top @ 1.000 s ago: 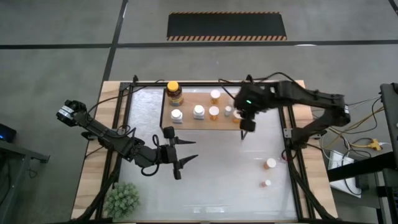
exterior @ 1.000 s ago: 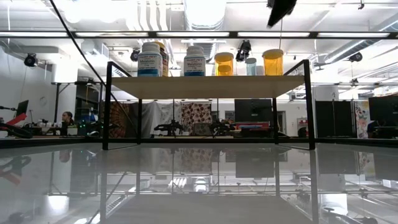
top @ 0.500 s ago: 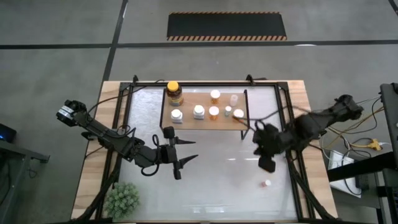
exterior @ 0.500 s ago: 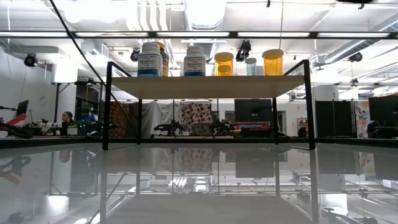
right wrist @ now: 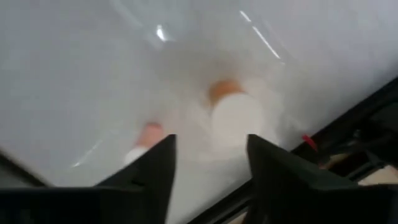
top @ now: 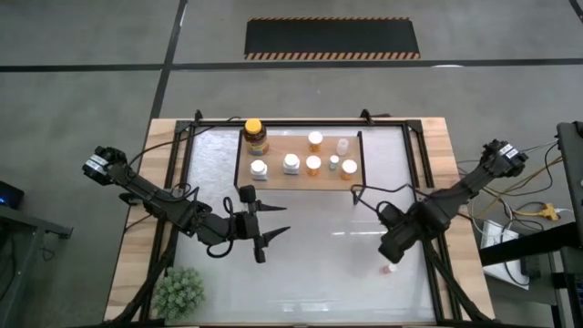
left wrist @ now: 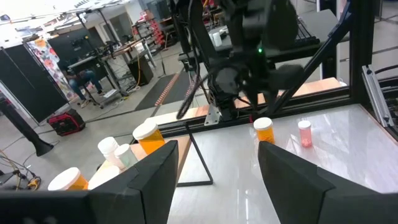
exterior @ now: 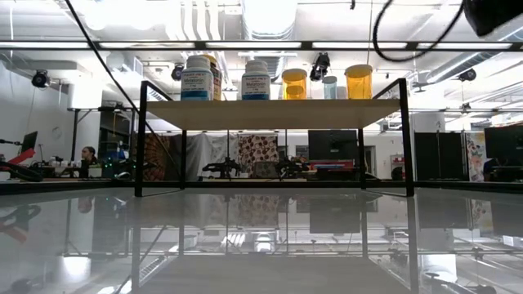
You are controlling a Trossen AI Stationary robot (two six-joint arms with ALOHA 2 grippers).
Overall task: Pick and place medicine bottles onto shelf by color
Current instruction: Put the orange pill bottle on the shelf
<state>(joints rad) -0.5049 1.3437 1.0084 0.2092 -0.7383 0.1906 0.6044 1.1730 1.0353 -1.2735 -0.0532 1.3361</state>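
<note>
My right gripper [right wrist: 208, 165] hangs over the glossy table [top: 319, 273] near its right edge, fingers [right wrist: 152, 168] spread apart and closed on nothing, with an orange bottle [right wrist: 233, 115] with a pale cap standing just beyond and between them. A tiny pale bottle [top: 390, 270] sits just beside it on the tabletop, nearer the front edge. From above, the gripper's dark body covers the orange bottle, while my left wrist camera catches that bottle [left wrist: 265, 130] upright beneath my right arm, the tiny one close by. My left gripper [top: 264, 232] waits over the left half of the table, its fingers [left wrist: 155, 180] parted and empty. Toward the back, the shelf [top: 273, 150], a light wooden board on thin black legs, carries the sorted bottles: the larger amber jar [top: 256, 136] with its yellow lid at the left corner, two white bottles [top: 260, 169] in front of it, and orange and small pale ones to their right. A green plant [top: 178, 293] stands at the table's front left corner.
</note>
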